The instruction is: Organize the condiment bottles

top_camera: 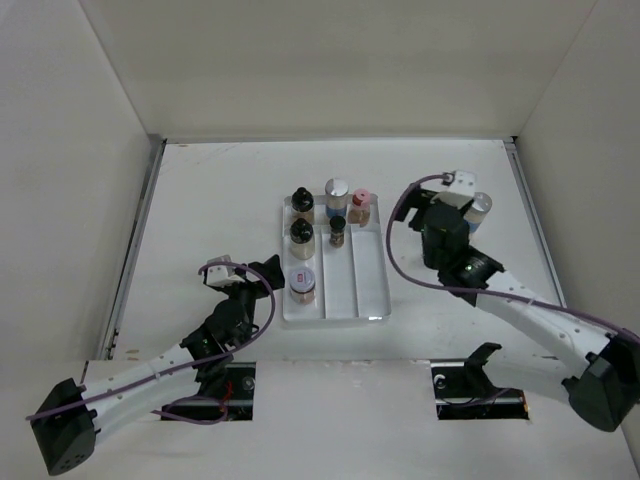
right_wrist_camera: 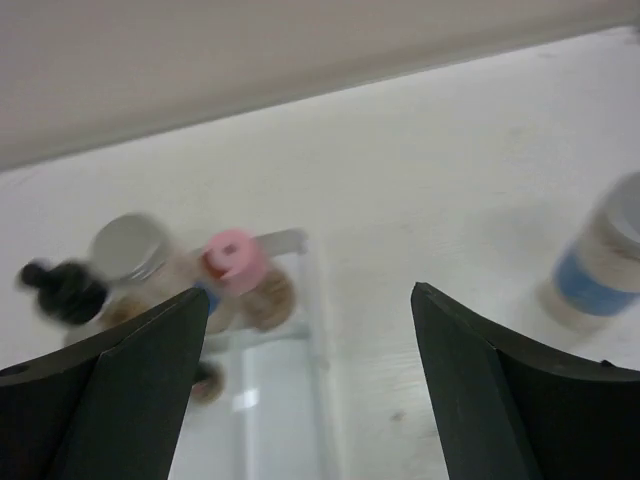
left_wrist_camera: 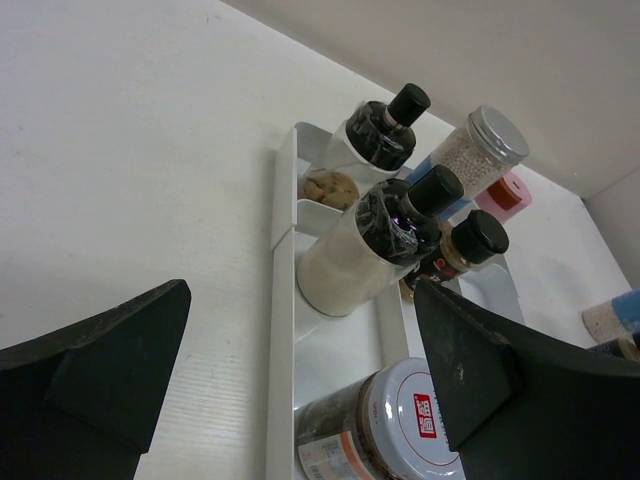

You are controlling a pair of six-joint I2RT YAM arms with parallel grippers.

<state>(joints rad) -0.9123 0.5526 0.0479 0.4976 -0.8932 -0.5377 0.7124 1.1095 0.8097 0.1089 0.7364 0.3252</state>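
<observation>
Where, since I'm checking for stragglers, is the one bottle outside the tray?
In the top view the stray bottle, blue-labelled, stands right of the tray, just right of the right arm's wrist.

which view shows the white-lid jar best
Left wrist: the white-lid jar is close and sharp, with the red print on its lid visible, though the frame's bottom cuts it off. Top external shows it small, from above. Right wrist does not show it.

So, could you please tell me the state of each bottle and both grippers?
Left gripper: open, empty.
Right gripper: open, empty.
Blue-labelled bottle: standing on the table, outside the tray.
Pink-capped bottle: standing, tray's right compartment.
Silver-capped bottle: standing, middle compartment.
Small black-capped bottle: standing, middle compartment.
Far black-capped bottle: standing, left compartment.
Middle black-capped bottle: standing, left compartment.
White-lidded jar: standing, left compartment.
</observation>
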